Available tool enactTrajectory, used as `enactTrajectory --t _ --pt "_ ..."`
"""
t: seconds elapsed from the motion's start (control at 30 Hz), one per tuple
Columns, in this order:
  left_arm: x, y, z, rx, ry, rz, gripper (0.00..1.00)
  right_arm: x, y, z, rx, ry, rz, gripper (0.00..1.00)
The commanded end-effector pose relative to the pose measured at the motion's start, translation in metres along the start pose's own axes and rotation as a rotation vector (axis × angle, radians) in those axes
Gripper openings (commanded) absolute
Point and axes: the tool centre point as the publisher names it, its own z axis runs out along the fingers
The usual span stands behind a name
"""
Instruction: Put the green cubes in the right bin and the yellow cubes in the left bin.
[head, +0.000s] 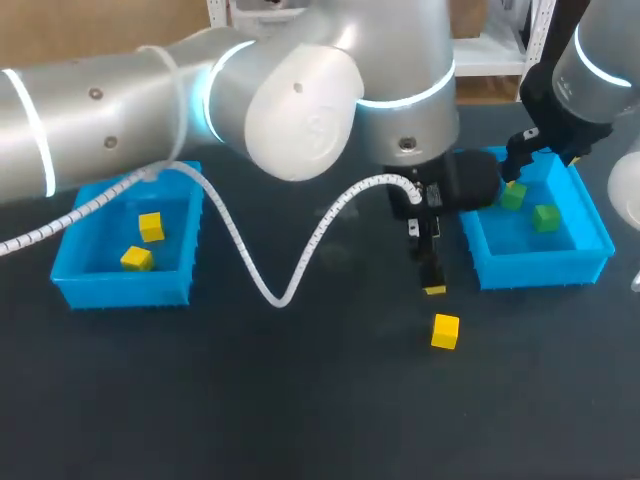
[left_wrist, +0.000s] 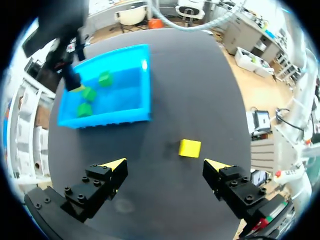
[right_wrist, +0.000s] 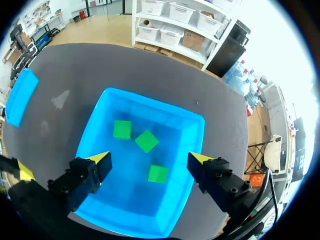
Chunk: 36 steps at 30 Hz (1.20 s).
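Bins of bright blue stand on the dark tabletop (head: 250, 400). In the head view the left bin (head: 125, 290) sits at about nine o'clock and the right bin (head: 540, 268) at about three o'clock, well apart. In the left bin lies a yellow cube (head: 151, 226), with a second yellow cube (head: 137, 259) near it at about seven o'clock; whether they touch I cannot tell. A loose yellow cube (head: 445, 331) lies on the bare tabletop outside both bins, at about seven o'clock from the right bin's front left corner. The left arm (head: 100, 120) comes in from nine o'clock and reaches past the middle. The left tool (left_wrist: 166, 169) hangs above the tabletop with its jaws spread wide and nothing between them. In its wrist view the loose yellow cube lies just ahead of the gap between the fingers, untouched, and in the head view the tool stands at twelve o'clock from that cube. The right arm (head: 600, 60) comes in from about two o'clock. The right tool (right_wrist: 149, 161) hovers over the right bin, its jaws wide apart and gripping nothing. On the bin's floor under it lie a green cube (right_wrist: 122, 129), a second green cube (right_wrist: 146, 141) just beside it, and a third green cube (right_wrist: 158, 173) a little apart, nearest the tool.
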Motion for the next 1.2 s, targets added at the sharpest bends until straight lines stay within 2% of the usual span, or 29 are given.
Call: enactTrajectory --t 0.03,0.43,0.77,1.2 --pt "0.001 -0.009 -0.003 0.008 0.006 0.026 1.0 0.002 0.0 -0.001 0.003 -0.004 0.001 1.0" --pt "-0.006 -0.034 0.026 0.035 0.079 0.105 1.0 0.002 0.0 -0.001 0.003 -0.004 0.001 1.0" --pt "-0.005 -0.031 0.053 0.026 0.122 0.097 1.0 0.002 0.0 -0.001 0.003 -0.004 0.001 1.0" --pt "-0.002 -0.034 0.067 0.037 0.145 0.084 1.0 0.002 0.0 -0.001 0.003 -0.004 0.001 1.0"
